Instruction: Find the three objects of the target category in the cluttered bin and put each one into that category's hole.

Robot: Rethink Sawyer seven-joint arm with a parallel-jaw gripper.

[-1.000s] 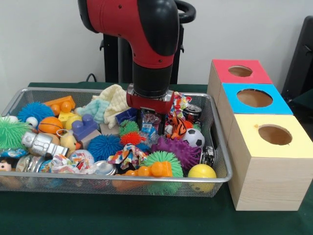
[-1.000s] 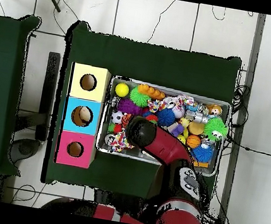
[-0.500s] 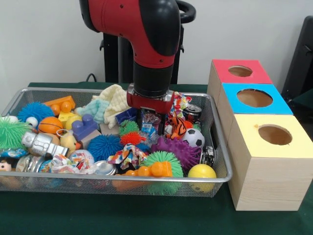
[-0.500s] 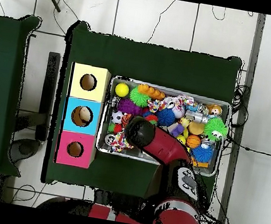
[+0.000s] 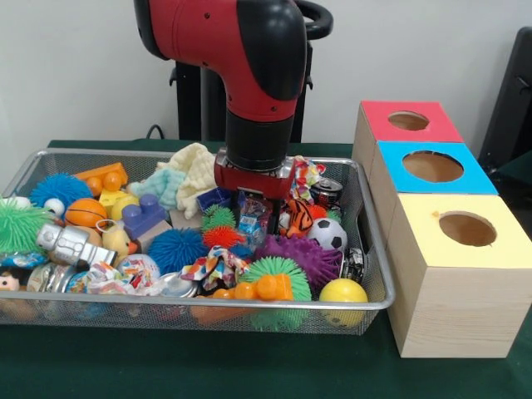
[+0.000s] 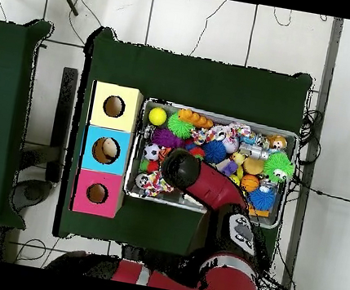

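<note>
The arm [image 5: 249, 75] has barely moved since a second ago, a crinkly packet [image 5: 252, 213] still in the bin [image 5: 366, 274]; jaws are open. No transfer to a hole should follow yet.

White tiled floor [image 6: 199, 23], pale wall [image 5: 75, 75], green-covered table [image 6: 197, 81], cables trailing.

Lighting was bright, even, diffuse; no hard shadows. Soft glare sat on red arm shell [image 5: 212, 33] and its black cap. Faint shadow lay under wire bin [image 5: 366, 208] on green cloth [image 5: 166, 366]. Wall behind was evenly lit. Front view was mildly soft; toys below gripper [image 5: 253, 208] were readable. Overhead view was coarser, floor tiles [image 6: 199, 23] pale, near washed out
</note>
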